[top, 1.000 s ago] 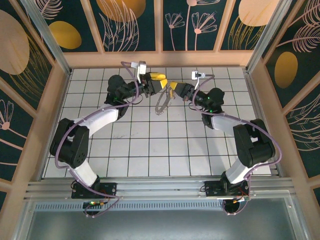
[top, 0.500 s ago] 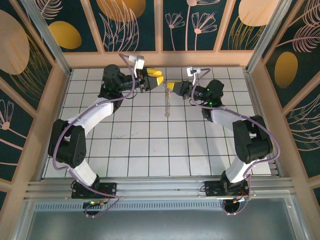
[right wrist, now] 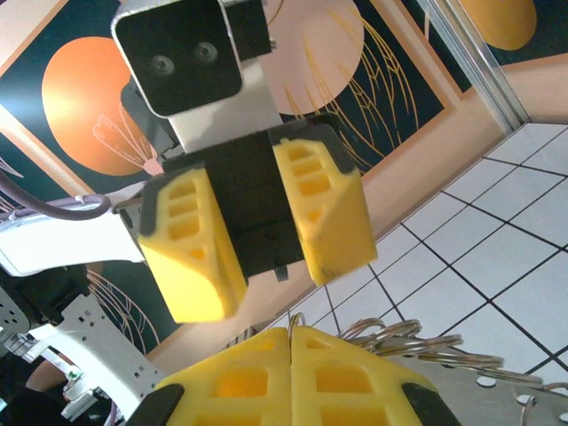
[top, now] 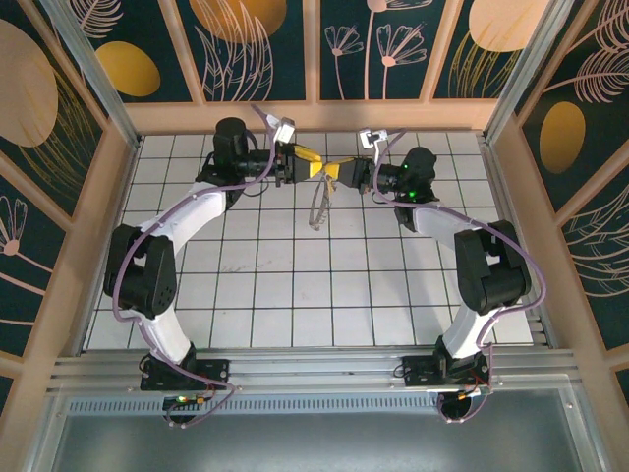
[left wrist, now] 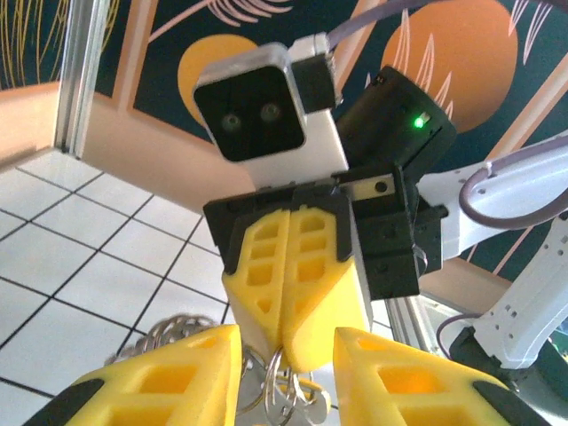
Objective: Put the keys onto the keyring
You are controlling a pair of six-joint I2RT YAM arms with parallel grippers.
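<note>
The keyring (right wrist: 399, 339) is bright metal, glossy. The left tool (right wrist: 262, 271) and right tool (left wrist: 286, 346) carry fingers of matt yellow plastic with moulded pockets. The bench (top: 295, 285) is smooth white tile, faintly glossy.

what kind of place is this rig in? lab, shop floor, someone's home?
Probably a purpose-built robot test cell, not a home: a white tiled table, an aluminium frame rail along its near edge, and printed wall panels boxing it in.
</note>
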